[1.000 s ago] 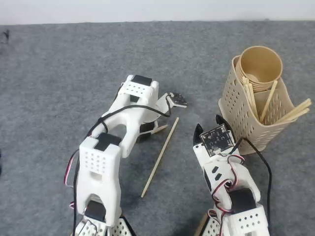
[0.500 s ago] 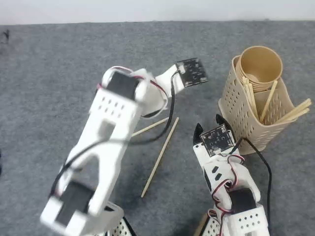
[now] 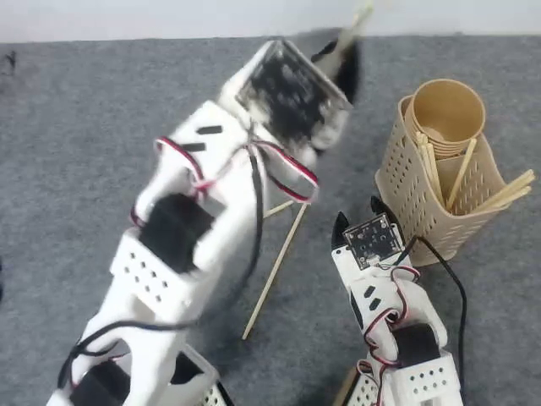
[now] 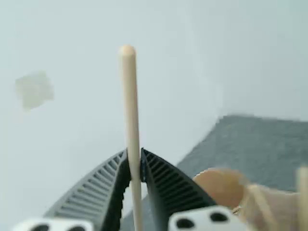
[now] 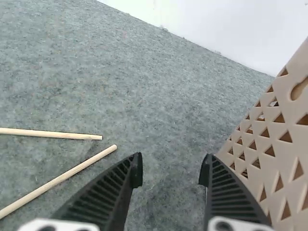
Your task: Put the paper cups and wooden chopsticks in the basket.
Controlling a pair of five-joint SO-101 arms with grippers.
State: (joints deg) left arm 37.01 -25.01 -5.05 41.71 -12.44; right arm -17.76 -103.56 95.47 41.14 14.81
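Left arm has swung up off the mat since a second ago, carrying one chopstick high toward the basket.

Its left gripper point(image 4: 134, 156) is clamped on the wooden chopstick point(image 4: 129, 96), which sticks out well past the fingertips against the pale wall point(image 4: 57, 120). The basket point(image 3: 423, 203) sits lower, ahead of and beside this gripper, with stacked paper cups point(image 3: 446, 110) inside and several sticks leaning over its rim. The right gripper point(image 5: 171, 173), jaws apart and holding nothing, rests low with one finger just beside the basket's perforated side. Two loose chopsticks point(image 5: 57, 180) lie on the grey mat point(image 5: 96, 62) on its other side, near but apart from its fingertips, with open mat beyond them.
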